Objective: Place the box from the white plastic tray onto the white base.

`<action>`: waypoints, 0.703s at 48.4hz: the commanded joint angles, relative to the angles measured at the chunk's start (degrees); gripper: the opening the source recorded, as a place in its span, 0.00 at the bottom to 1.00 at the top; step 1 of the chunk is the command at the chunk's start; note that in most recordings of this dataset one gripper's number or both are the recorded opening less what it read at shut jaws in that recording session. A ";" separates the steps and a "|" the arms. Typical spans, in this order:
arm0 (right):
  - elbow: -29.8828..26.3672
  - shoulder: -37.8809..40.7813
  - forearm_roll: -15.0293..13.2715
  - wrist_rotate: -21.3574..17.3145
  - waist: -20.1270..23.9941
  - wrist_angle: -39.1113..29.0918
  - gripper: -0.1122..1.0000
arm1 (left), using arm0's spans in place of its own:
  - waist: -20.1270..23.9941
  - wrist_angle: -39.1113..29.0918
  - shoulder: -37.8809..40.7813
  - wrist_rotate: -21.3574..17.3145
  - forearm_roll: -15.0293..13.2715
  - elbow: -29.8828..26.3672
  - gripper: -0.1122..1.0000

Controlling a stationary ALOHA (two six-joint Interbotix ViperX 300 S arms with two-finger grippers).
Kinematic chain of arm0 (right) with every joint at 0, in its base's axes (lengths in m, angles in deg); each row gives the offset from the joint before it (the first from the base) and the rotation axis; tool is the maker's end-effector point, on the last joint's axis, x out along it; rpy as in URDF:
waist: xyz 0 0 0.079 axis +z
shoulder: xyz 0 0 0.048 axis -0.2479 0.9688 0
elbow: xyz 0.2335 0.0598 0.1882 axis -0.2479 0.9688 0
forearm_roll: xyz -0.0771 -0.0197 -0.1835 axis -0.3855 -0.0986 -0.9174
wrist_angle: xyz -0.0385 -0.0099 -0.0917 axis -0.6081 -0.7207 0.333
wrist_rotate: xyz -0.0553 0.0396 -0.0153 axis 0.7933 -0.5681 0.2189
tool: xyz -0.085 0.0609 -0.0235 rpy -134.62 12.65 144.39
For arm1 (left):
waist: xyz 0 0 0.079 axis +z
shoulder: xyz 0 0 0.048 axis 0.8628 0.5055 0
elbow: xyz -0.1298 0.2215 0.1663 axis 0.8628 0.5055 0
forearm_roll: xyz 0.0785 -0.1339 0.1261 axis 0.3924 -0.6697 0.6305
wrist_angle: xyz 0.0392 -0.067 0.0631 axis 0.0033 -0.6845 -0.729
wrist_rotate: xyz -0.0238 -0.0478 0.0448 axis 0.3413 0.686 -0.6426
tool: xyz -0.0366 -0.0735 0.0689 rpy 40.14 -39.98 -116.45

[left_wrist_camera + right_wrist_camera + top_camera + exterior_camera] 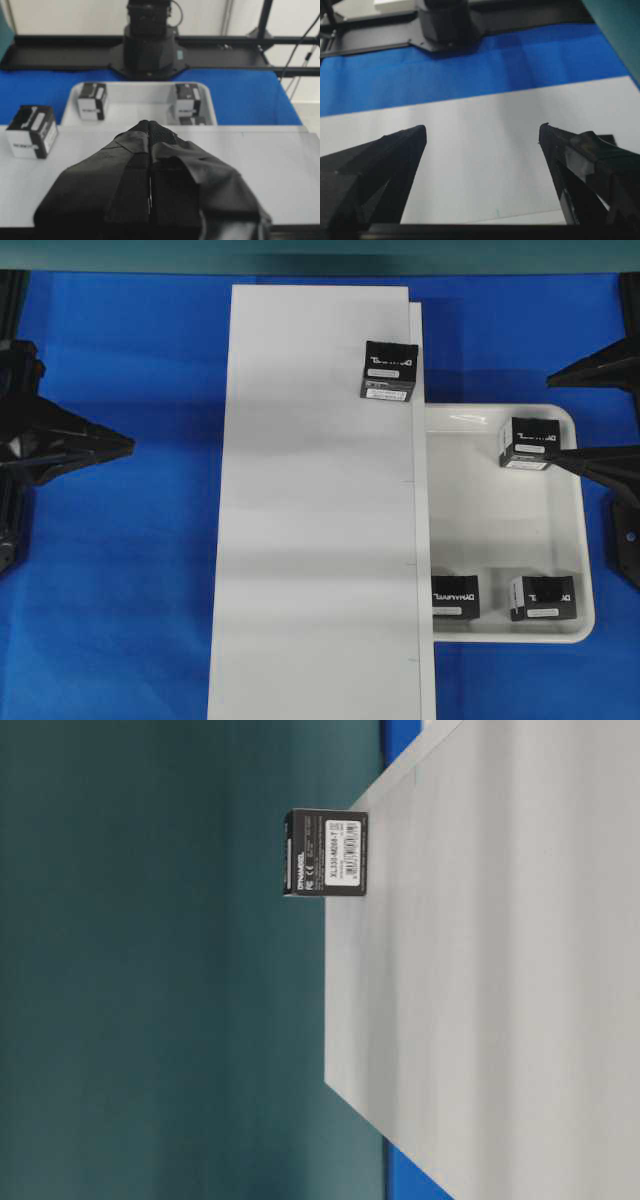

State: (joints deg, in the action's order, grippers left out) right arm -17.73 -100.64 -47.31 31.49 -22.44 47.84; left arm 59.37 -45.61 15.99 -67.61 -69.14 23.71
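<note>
One black box [389,370] [326,852] [33,131] stands on the white base [320,520] [500,980] [280,165] [480,150], near its far right edge. Three more boxes sit in the white plastic tray [500,520] [135,107]: one at the far corner [531,442] [93,100], two along the near rim [455,597] [543,597] [188,100]. My right gripper [547,416] [482,132] is open over the tray's far right part, its nearer finger beside the far-corner box, nothing between the fingers. My left gripper [125,445] [149,122] is shut and empty, left of the base.
A blue cloth [120,620] covers the table around the base and tray. Black arm mounts and frame rails stand at both side edges [10,360] [630,540]. A dark teal wall [160,960] backs the far end.
</note>
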 commanded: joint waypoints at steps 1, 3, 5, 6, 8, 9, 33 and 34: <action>-0.09 0.18 -0.26 0.26 0.00 0.70 0.99 | -0.18 0.26 0.09 -0.09 0.18 -0.70 0.04; 0.18 0.18 -0.44 0.18 0.00 0.79 0.99 | -0.18 0.35 0.00 -0.09 0.18 -0.79 0.04; 0.35 0.26 -0.44 0.00 0.00 0.97 0.99 | -0.18 0.62 -0.09 -0.09 0.18 -0.79 0.04; 0.44 0.26 -0.44 -0.09 0.00 1.05 0.99 | -0.18 0.62 -0.26 0.00 0.09 -0.88 0.04; 0.70 0.26 -0.44 -0.26 0.00 1.49 0.99 | -0.18 0.79 -0.53 0.00 0.09 -0.88 0.04; 0.70 0.26 -0.44 -0.26 0.00 1.85 0.99 | -0.18 0.79 -0.70 0.00 0.18 -0.88 0.04; 1.14 -0.09 -0.44 -0.70 1.49 4.57 0.99 | -0.70 1.58 -1.58 0.26 0.18 -0.97 0.04; 1.23 -0.09 -0.44 -0.70 1.67 4.57 0.99 | -0.79 1.76 -1.49 0.26 0.09 -0.97 0.04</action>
State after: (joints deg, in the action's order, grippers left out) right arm -16.23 -100.90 -47.66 30.88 -21.47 51.79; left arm 58.84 -44.99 13.79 -67.43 -69.14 23.71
